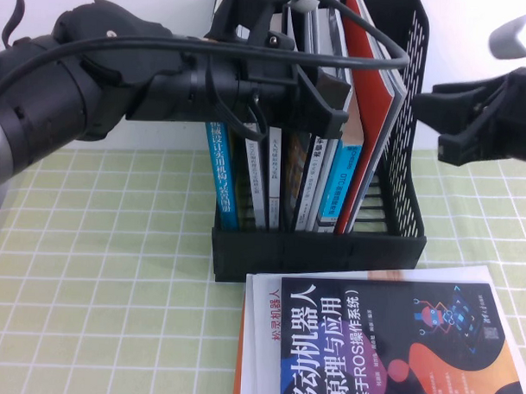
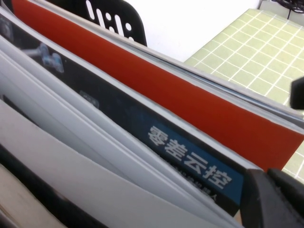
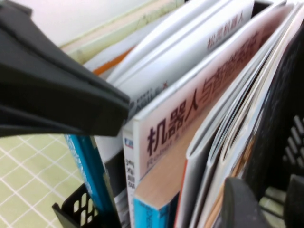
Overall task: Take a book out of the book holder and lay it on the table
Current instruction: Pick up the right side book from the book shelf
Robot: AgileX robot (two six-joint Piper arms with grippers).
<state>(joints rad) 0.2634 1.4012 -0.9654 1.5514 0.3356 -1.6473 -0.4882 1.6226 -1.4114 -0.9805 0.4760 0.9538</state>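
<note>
The black mesh book holder (image 1: 317, 255) stands upright at the table's middle, packed with several upright books. The pale sky-cover book does not show recognisably among them. My left gripper (image 1: 322, 104) reaches in from the left over the tops of the books and is open. In the left wrist view one of its fingers (image 2: 273, 199) rests against a dark book with a blue label (image 2: 190, 166), beside a red-covered book (image 2: 190, 99). My right gripper (image 1: 456, 126) hangs open and empty just right of the holder's right wall, level with the book tops; it also shows in the right wrist view (image 3: 278, 204).
A black and orange book with big white characters (image 1: 396, 349) lies flat on the green checked table (image 1: 96, 269) in front of the holder, on top of another pale book (image 1: 258, 335). A white wall stands behind.
</note>
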